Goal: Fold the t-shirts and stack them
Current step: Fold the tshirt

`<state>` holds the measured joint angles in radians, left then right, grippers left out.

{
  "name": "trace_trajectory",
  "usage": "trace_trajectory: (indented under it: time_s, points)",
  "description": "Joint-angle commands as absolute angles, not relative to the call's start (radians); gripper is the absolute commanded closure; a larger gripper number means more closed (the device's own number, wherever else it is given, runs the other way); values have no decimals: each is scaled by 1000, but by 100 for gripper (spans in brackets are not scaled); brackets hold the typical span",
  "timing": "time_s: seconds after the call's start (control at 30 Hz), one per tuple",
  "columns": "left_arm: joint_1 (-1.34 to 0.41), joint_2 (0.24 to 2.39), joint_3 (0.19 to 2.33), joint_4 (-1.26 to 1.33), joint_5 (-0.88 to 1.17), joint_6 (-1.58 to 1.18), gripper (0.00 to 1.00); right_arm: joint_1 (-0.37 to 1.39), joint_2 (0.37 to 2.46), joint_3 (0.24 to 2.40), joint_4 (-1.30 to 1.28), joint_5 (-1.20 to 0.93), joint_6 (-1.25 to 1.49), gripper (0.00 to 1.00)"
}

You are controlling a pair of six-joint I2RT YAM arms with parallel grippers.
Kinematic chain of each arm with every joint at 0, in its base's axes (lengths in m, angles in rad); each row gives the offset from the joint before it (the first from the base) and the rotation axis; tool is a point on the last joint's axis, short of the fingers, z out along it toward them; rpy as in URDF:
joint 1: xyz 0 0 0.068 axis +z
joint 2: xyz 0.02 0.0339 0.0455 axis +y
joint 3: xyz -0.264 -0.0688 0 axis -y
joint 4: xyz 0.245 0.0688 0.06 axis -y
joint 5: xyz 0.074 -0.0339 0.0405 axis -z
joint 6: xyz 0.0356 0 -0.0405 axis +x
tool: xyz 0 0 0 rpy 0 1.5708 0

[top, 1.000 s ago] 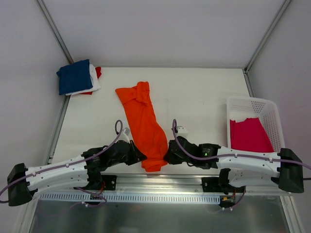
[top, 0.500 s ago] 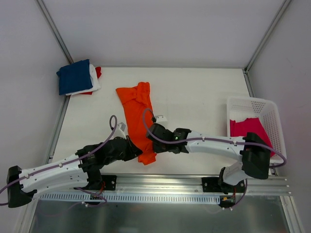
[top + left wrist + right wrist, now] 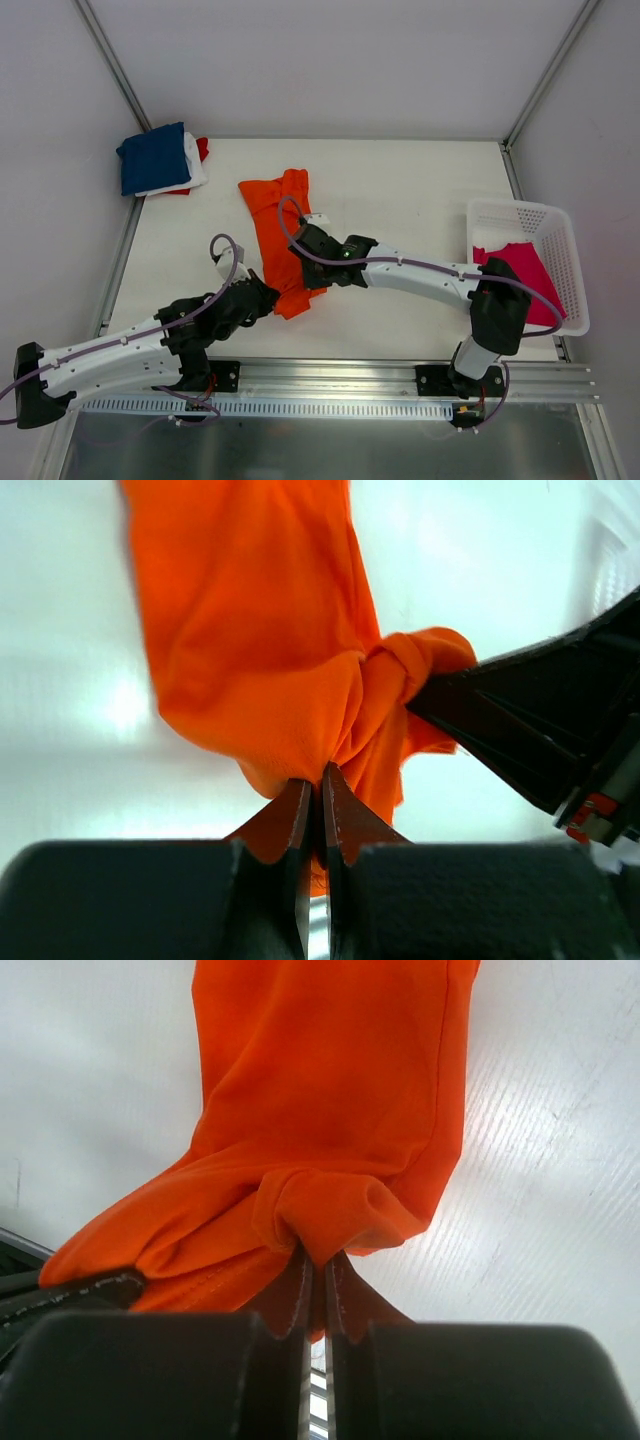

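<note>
Holding the near end of the orange shirt (image 3: 272,215) are both grippers. The left gripper (image 3: 316,780) has its jaws pressed together on a bunch of the cloth. The right gripper (image 3: 318,1258) pinches another bunch just beside it, its jaws also closed tight. This end is lifted over the rest of the shirt, which lies long and narrow on the table (image 3: 420,190). I judge that the fold toward the far end is in hand and not yet laid down.

Farther to the right, the basket (image 3: 510,206) contains a pink shirt (image 3: 525,265), crumpled and not folded. I cannot tell whether more lies under it.

At the far left corner is the stack. It has a navy shirt (image 3: 152,158) on top, a white shirt (image 3: 195,172) under it, and a red shirt (image 3: 203,148) showing only at the edge. So three seem finished and the orange shirt is partly folded. The pink shirt is untouched, and both must yet go on the stack.
</note>
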<state>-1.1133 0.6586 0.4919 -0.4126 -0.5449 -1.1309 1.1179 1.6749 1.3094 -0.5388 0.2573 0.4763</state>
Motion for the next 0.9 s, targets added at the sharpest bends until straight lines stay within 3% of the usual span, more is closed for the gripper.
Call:
trace_trajectory:
  time_s: [0.0, 0.27, 0.57, 0.87]
  points:
    - [-1097, 664, 515, -442, -735, -1031, 100, 1075, 1698, 1377, -600, 285, 410, 100]
    - [-1071, 756, 575, -442, -864, -991, 100, 1026, 1758, 1445, -607, 252, 374, 100]
    - [-967, 862, 560, -423, -825, -1071, 100, 988, 1816, 1483, -604, 221, 342, 99]
    - [-822, 1047, 656, -321, -753, -905, 100, 924, 1902, 1552, -604, 195, 305, 99]
